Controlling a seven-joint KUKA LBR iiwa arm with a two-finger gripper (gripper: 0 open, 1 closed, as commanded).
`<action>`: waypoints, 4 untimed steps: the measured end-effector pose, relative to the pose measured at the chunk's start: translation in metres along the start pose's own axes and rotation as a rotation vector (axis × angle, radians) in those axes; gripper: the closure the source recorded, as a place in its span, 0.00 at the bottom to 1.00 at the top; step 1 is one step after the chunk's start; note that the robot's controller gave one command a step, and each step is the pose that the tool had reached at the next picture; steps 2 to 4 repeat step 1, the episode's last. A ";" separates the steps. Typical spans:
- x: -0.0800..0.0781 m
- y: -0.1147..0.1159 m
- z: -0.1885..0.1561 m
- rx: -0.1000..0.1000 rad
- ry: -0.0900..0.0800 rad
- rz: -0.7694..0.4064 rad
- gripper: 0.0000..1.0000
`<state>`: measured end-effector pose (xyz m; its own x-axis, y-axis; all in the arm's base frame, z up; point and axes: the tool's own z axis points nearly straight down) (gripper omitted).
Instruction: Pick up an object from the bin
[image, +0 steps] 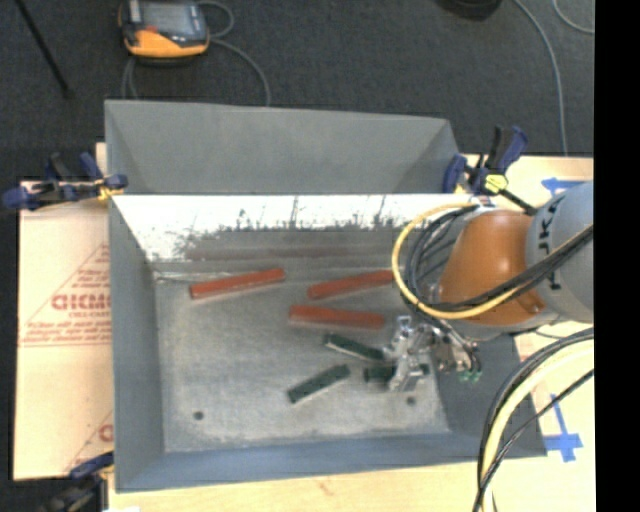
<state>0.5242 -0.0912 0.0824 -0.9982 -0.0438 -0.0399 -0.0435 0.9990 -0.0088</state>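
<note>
Currently pincer (408, 368) sits beside a dark green stick (352, 347), right side of bin (132, 350).

Orange-and-black handheld device (165, 27) at top left, on dark floor (350, 60)

In the bin (230, 405), one bar (237, 283) lay left of two more bars (336, 317), with two sticks (318, 383) before them and the gripper (408, 368) just right of the sticks.
</note>
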 end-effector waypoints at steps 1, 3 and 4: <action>-0.019 0.003 -0.133 -0.007 0.035 0.075 1.00; -0.019 0.003 -0.133 -0.007 0.035 0.075 1.00; -0.019 0.003 -0.133 -0.007 0.035 0.075 1.00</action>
